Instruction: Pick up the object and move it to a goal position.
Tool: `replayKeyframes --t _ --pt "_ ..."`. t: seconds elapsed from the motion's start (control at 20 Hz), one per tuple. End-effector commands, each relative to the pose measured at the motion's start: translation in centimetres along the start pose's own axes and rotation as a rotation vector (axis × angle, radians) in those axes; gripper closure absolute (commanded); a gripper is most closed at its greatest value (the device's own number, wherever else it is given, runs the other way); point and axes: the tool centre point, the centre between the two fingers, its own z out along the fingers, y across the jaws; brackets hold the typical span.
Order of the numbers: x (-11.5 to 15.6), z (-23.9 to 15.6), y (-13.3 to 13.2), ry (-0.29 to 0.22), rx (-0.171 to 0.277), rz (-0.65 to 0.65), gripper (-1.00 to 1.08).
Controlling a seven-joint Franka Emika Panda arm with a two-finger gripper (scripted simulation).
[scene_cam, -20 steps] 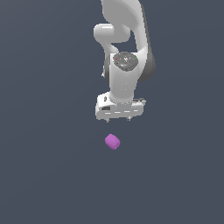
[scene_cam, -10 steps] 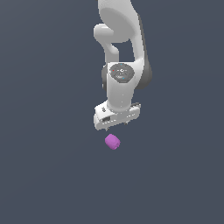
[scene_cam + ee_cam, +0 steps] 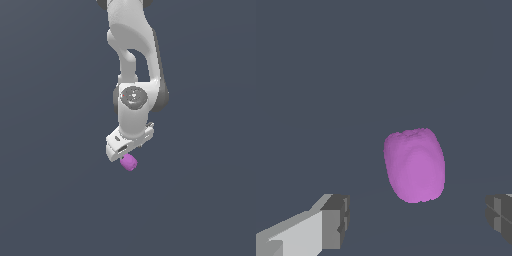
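The white Panda arm (image 3: 134, 75) is seen reaching down over the plain dark grey tabletop (image 3: 50, 200). The gripper (image 3: 126, 152) is positioned directly above the magenta object (image 3: 129, 162), which lies on the tabletop. In the wrist view, the jaws are held apart, with the object (image 3: 415, 165) between the two fingertips (image 3: 336, 220) and untouched by either.

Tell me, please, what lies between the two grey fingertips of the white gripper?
In the wrist view, the small magenta-purple rounded lump sits in the gap of the open white gripper, nearer one grey fingertip, touching neither. Around it is only bare dark grey floor.
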Motion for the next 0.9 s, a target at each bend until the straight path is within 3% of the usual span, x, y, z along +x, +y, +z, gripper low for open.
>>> replayKeyframes --t 0.0,0.45,0.85 --pt "0.2 0.6 0.4 0.003 0.001 -0.055 -0.92" --pt "0.6 2.1 1.3 0.010 0.005 -0.175 -0.92" --pt "0.6 2.4 1.4 0.011 0.006 -0.194 -0.92"
